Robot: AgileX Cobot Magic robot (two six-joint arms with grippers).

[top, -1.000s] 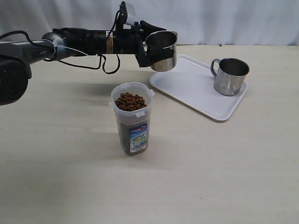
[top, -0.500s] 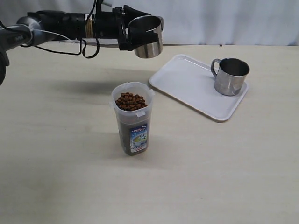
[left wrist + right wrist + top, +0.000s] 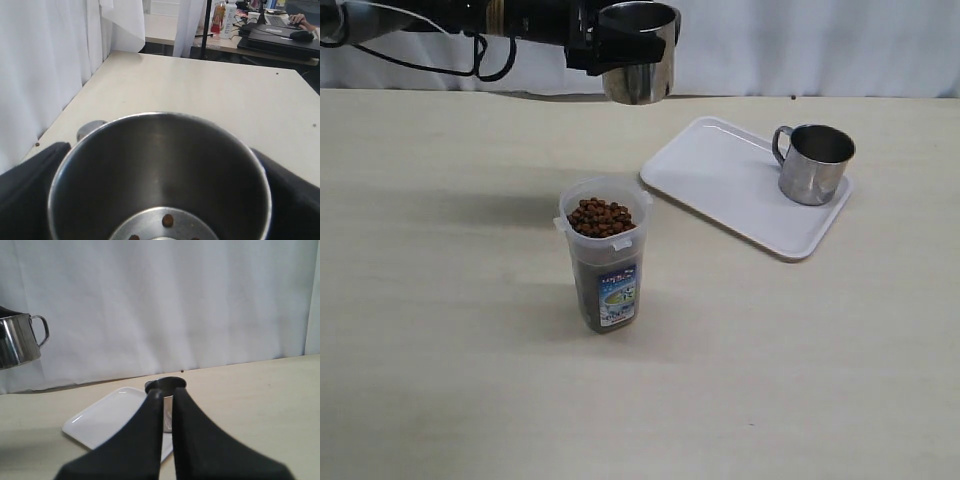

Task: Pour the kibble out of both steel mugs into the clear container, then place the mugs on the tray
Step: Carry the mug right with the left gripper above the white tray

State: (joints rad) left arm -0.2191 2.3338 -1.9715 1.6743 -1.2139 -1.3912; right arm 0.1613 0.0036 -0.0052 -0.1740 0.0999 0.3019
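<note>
- Step in hand: moving the held mug [image 3: 638, 55] to the tray [image 3: 720, 185]. Pouring appears to be finished.
- Left pincer [image 3: 600, 42]: clamped on the held mug's wall. It carries the mug upright, high above the surface [image 3: 450, 360] and not yet over the tray.
- Held mug, left wrist view: nearly empty, with a few stray pellets [image 3: 168, 220] on its floor.
- Clear container [image 3: 607, 262]: upright on the surface near the tray's corner, with kibble [image 3: 600, 217] heaped close to the rim.
- Second mug [image 3: 815, 165]: upright at the tray's right end.
- Right pincer [image 3: 167, 402]: fingers together, gripping nothing.
- Next move:
  - Carry the held mug over the bare part of the tray, clear of the second mug.
  - Lower it level until the base seats.
  - Part the fingers.
- Caution: the stray pellets may justify one more tip over the clear container first.
</note>
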